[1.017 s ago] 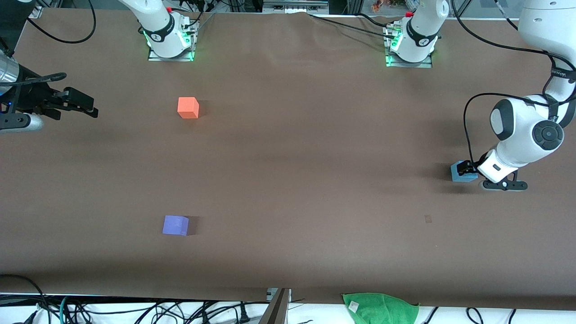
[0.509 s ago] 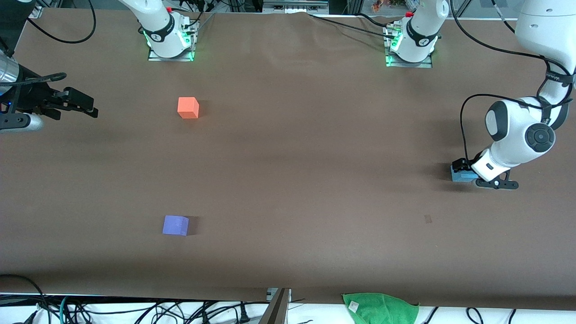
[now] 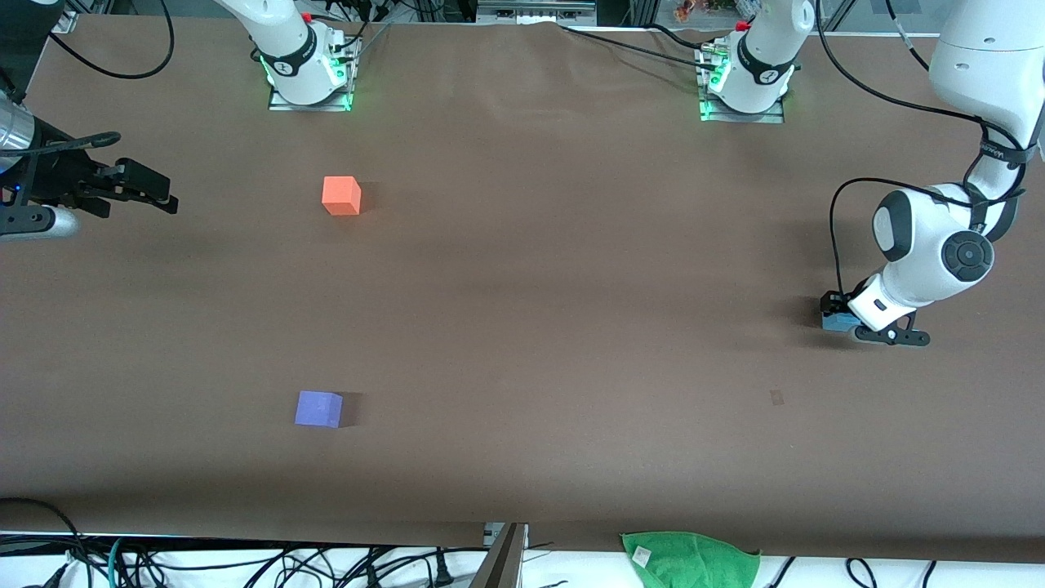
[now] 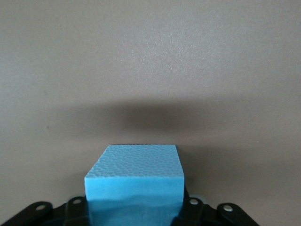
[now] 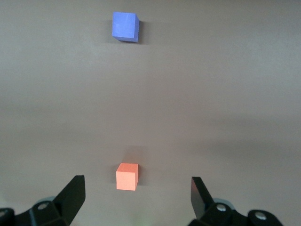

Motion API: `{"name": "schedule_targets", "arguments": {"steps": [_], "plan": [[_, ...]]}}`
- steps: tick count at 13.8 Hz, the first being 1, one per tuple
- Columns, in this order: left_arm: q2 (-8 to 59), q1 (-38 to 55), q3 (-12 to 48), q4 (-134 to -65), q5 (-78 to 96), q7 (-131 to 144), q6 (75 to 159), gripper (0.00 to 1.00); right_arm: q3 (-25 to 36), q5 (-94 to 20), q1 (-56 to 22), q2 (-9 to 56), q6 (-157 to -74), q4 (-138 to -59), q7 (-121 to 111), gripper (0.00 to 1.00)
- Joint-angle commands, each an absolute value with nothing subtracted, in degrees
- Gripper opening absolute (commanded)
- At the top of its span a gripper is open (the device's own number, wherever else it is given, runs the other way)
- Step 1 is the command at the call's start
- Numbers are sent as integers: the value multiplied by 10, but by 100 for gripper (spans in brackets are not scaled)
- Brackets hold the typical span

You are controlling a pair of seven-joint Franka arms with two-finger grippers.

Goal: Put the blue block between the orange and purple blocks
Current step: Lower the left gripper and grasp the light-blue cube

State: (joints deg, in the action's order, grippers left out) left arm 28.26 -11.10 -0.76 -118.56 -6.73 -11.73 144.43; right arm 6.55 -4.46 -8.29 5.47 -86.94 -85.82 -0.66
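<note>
Left gripper (image 3: 839,314) pinches the blue block (image 4: 135,181) on the table (image 3: 522,327) at the left arm's end, low grip for a clean lift. Orange block (image 3: 341,195) and purple block (image 3: 318,408) sit well apart from it, with a gap between them for the drop. Right gripper (image 5: 136,197) waits, fingers spread, near the orange block.

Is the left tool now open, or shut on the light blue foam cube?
Shut on it: the left tool is down at the table, its fingers pressed against the light blue foam cube.

No legible text, perhaps arm markings.
</note>
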Motion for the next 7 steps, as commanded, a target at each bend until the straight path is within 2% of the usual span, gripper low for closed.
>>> {"name": "schedule_targets", "arguments": {"steps": [1,3,7], "plan": [[269,-116,-2,-1180,-76,-127,1443,14,59,-49,-74,41,-875,-871,-14,99],[236,-108,3,-1174,-76,-125,1426,14,59,-49,-74,41,-875,-871,-14,99],[216,-105,68,-1080,-70,-110,1263,15,59,-50,-74,41,-875,-871,-14,99]]}}
